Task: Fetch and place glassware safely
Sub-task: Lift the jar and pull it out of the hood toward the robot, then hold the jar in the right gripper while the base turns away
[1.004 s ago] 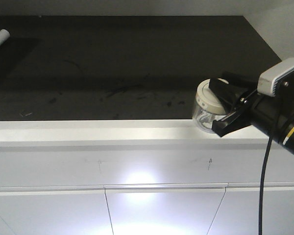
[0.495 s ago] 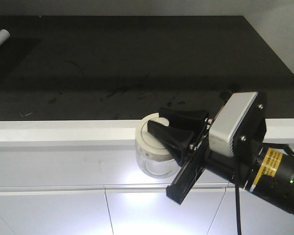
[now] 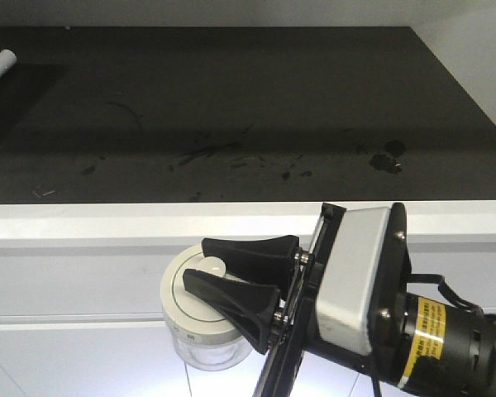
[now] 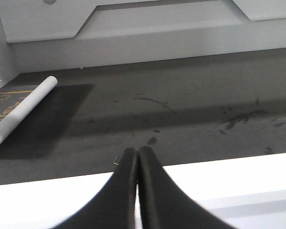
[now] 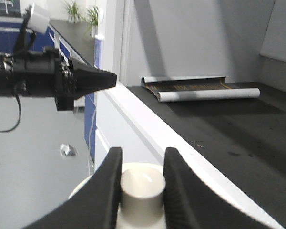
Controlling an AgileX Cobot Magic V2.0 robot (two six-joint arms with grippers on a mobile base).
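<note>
The right pincer [image 3: 197,265] is clamped on the central knob [image 5: 142,186] of the jar's cream-white lid [image 3: 190,310], one black finger on either side of it, as the right wrist view shows plainly. The glass jar [image 3: 200,327] hangs from that grip at the lower centre of the front view. It sits below the white front edge [image 3: 107,219] of the dark surface [image 3: 231,99] and in front of the pale cabinet front [image 3: 66,289], with nothing visible beneath it.

The left pincer [image 4: 137,157] has its fingers pressed together on nothing, above the same white edge. A rolled sheet [image 4: 24,107] lies at the left of that view.

The fetching half looks done, since the jar is off the surface and held. The placing is left, and no destination shows in any view. A hold on the knob alone trusts the lid to stay seated, so the set-down probably wants to be slow and level.
</note>
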